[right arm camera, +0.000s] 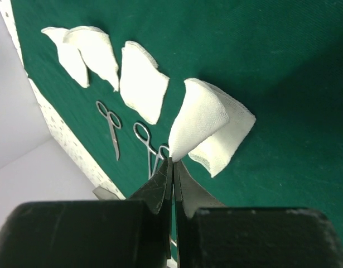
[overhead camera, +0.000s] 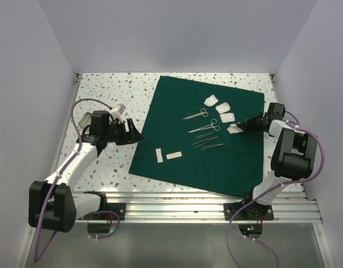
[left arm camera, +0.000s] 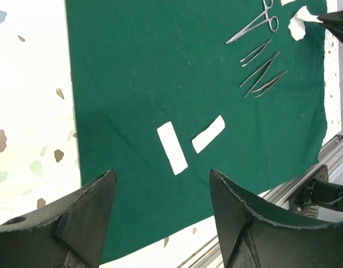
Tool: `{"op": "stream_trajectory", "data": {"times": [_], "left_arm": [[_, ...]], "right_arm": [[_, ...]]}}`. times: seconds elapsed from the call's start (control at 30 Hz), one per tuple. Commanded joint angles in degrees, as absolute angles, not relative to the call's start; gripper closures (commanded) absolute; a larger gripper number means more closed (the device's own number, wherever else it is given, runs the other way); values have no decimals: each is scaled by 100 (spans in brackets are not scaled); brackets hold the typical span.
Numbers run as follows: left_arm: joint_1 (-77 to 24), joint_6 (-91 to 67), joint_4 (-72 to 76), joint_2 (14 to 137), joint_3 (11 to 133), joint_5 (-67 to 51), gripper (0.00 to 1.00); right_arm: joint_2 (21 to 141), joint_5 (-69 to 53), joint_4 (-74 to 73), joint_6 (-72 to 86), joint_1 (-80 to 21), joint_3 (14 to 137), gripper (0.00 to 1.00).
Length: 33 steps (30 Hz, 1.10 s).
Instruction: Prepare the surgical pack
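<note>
Since gauze (right arm camera: 213, 125) looks soft, light & floppy, R gripper (right arm camera: 172, 163) pinches its corner; L gripper (left arm camera: 162, 181) spread, empty.

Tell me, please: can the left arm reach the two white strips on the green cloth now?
Probably yes. The left gripper is open and empty, and the white strips lie flat on the green drape just ahead of it, with nothing between.

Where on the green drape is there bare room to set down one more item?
Bare: the near right corner of the drape, between forceps and hem; also its far left, between scissors and the white strips. Crowded: the row of gauze pieces, one pinched by the right gripper.
</note>
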<state>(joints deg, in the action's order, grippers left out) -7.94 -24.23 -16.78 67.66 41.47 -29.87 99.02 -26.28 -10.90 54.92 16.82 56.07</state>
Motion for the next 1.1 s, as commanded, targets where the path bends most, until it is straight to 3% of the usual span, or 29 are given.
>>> {"op": "stream_trajectory", "data": {"times": [0.0, 1.07], "left_arm": [[-809, -2276, -1468, 6776, 4377, -3103, 29], [-809, -2268, -1380, 6768, 4271, -3111, 29]], "right_arm": [[10019, -2557, -791, 5581, 1670, 5485, 100], [10142, -2505, -1195, 5160, 1477, 5449, 100]]}}
